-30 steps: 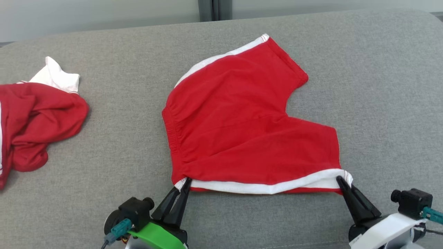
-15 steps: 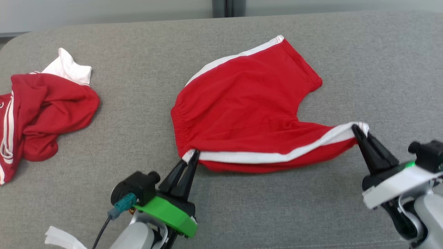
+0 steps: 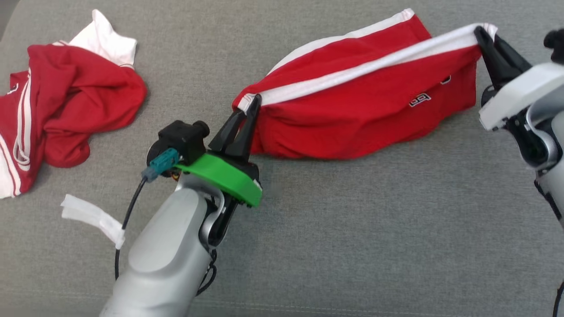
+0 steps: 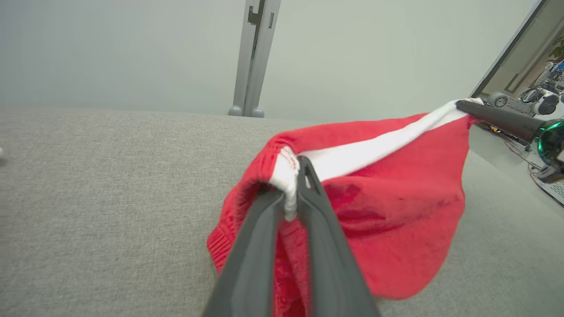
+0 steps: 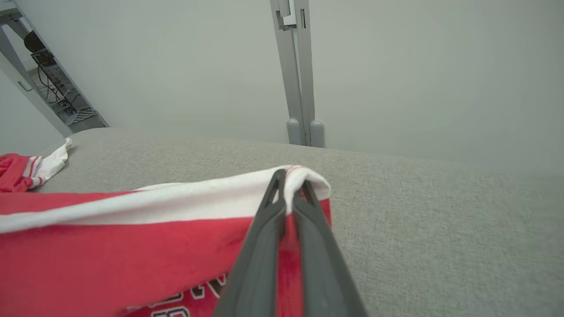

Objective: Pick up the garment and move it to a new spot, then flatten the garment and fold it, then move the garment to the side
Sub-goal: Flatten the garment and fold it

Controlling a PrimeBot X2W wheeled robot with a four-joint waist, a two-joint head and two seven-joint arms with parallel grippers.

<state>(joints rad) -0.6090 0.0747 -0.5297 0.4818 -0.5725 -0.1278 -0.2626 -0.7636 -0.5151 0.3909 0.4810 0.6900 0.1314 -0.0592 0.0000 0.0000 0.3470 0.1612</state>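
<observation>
The garment is a pair of red shorts with white side stripes, lifted along one white-striped edge and folding over itself on the grey cushion. My left gripper is shut on the waistband end of that stripe; the left wrist view has the white cloth pinched between its fingers. My right gripper is shut on the leg-hem end of the stripe, held higher at the upper right, and the same pinch is seen in the right wrist view. A small printed logo faces me on the hanging side.
A second red and white garment lies crumpled at the left of the grey cushion. A white strip of tape hangs off my left arm's cable. A pale wall with a grey post stands behind the cushion.
Both grippers have lifted the near striped edge and carried it away from me over the shorts, the right one higher and farther. The head camera has tilted down.
</observation>
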